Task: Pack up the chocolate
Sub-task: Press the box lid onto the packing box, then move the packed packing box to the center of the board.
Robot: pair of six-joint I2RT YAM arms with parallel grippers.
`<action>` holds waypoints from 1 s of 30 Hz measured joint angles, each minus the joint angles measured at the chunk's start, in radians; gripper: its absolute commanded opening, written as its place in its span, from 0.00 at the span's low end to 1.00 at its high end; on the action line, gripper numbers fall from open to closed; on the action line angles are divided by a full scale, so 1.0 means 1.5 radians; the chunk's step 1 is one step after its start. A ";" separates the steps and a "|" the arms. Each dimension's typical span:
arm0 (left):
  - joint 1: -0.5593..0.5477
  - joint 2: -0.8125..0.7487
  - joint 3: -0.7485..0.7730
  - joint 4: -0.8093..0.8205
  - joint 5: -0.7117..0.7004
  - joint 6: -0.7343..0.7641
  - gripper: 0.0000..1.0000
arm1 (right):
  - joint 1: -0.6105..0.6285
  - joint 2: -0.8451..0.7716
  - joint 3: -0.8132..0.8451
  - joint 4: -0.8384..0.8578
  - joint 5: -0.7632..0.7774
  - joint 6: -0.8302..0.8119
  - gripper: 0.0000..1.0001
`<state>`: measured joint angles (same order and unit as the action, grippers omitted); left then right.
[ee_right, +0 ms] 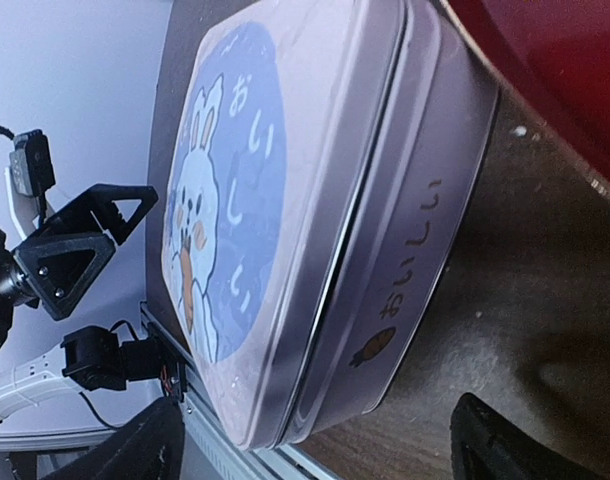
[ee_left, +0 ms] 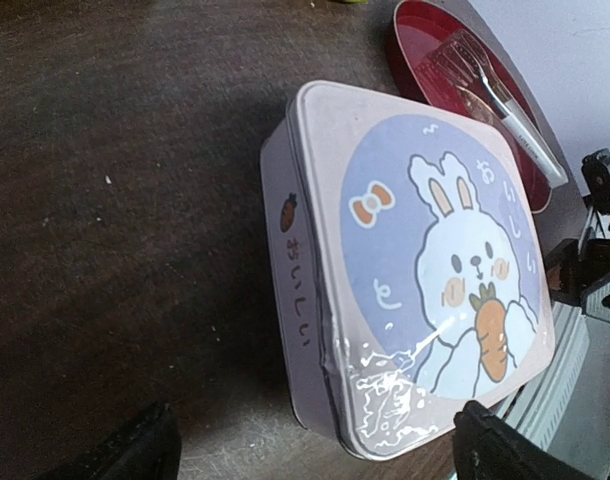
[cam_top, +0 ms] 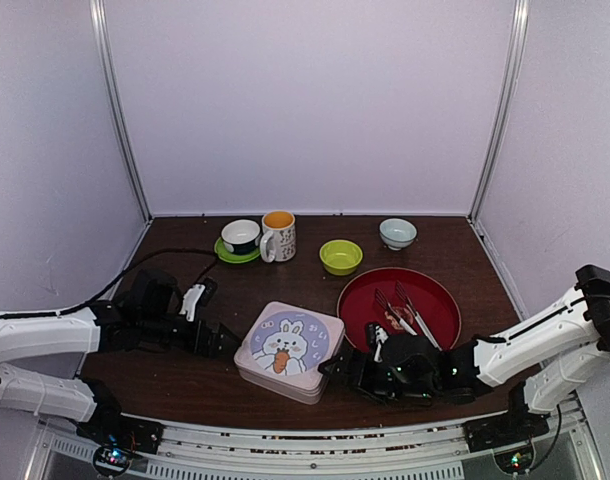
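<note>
The left gripper [cam_top: 223, 338] lies just left of the tin [cam_top: 289, 350], jaws spread wide and holding nothing. The tin is pink and square, with a rabbit and carrot on its lid, and the lid is fully on. Behind the tin stand a cup [cam_top: 241, 235] on a green saucer [cam_top: 226, 254], a mug [cam_top: 278, 237] with an orange inside, a green bowl [cam_top: 341, 257] and, furthest right, a pale bowl [cam_top: 397, 233] — their contents cannot be made out. Right of the tin, a red plate [cam_top: 437, 292] holds a fork and another utensil. The right gripper [cam_top: 335, 368] sits at the tin's right side, jaws spread, clear of it. No chocolate shows — whether it lies inside the tin cannot be told.
</note>
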<state>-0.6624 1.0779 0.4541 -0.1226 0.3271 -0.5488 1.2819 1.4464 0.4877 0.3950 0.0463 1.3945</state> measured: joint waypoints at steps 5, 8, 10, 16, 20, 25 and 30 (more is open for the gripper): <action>0.026 -0.004 0.000 0.001 0.004 0.001 0.98 | -0.034 -0.008 0.000 -0.011 0.013 -0.020 0.97; 0.034 -0.005 0.000 0.001 0.009 0.000 0.98 | -0.050 -0.009 0.000 0.000 0.013 -0.032 0.99; 0.041 -0.010 0.000 -0.001 0.010 0.000 0.98 | -0.060 -0.008 0.001 0.009 0.009 -0.042 1.00; 0.059 -0.055 0.000 -0.013 0.004 0.000 0.98 | -0.100 0.032 0.051 -0.006 0.007 -0.076 1.00; 0.066 -0.075 -0.004 -0.032 -0.009 0.000 0.98 | -0.132 0.063 0.075 0.014 -0.010 -0.107 1.00; 0.069 -0.112 -0.018 -0.058 -0.023 -0.003 0.98 | -0.153 0.142 0.153 0.027 -0.055 -0.149 1.00; 0.076 -0.131 -0.026 -0.062 -0.033 -0.009 0.96 | -0.152 0.217 0.249 0.037 -0.117 -0.181 1.00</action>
<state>-0.5484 0.8806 0.4149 -0.2150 0.2771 -0.5625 1.0534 1.7725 0.8616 0.4511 -0.1295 1.1236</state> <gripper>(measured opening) 0.973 0.999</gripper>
